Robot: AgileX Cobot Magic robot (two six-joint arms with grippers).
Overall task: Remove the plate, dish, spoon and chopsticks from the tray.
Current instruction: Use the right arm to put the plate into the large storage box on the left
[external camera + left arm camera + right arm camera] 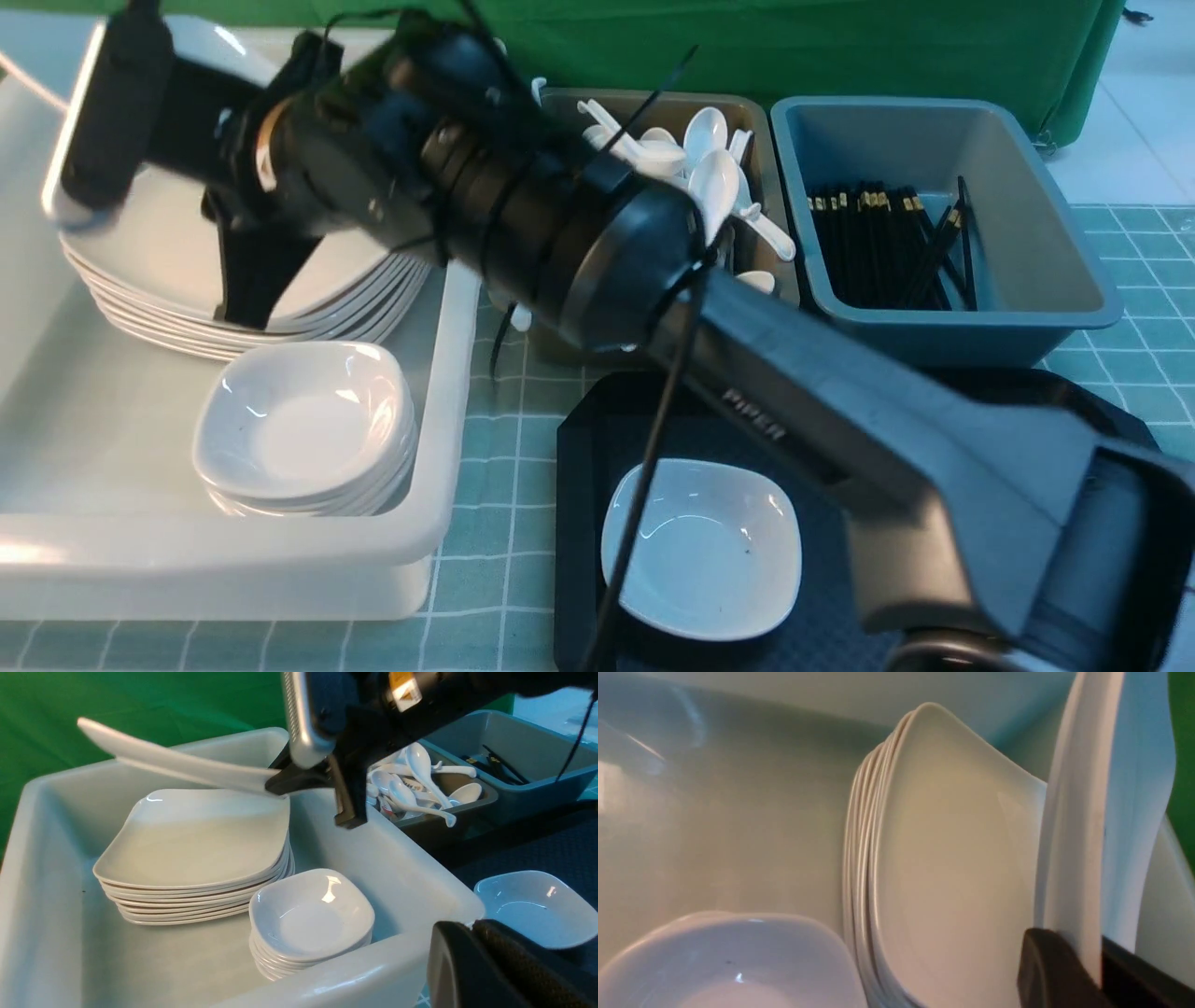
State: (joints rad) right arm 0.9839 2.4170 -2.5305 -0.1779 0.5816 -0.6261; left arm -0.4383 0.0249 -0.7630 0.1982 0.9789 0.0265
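Note:
My right gripper [282, 781] is shut on the edge of the white plate [187, 765] and holds it tilted above the stack of plates [196, 844] in the white bin [387, 868]. In the right wrist view both fingers clamp the plate rim [1078, 868]. The small deep dish [702, 546] sits on the black tray [579, 485]; it also shows in the left wrist view [537, 907]. My left gripper [472, 926] is shut and empty, beside the bin's near corner and close to the dish. The task's spoon and chopsticks are not in view on the tray.
A stack of small dishes [303, 434] stands in the white bin in front of the plates. A brown bin of white spoons [709, 159] and a grey bin of black chopsticks [887, 243] stand behind the tray. My right arm [794, 411] crosses over the tray.

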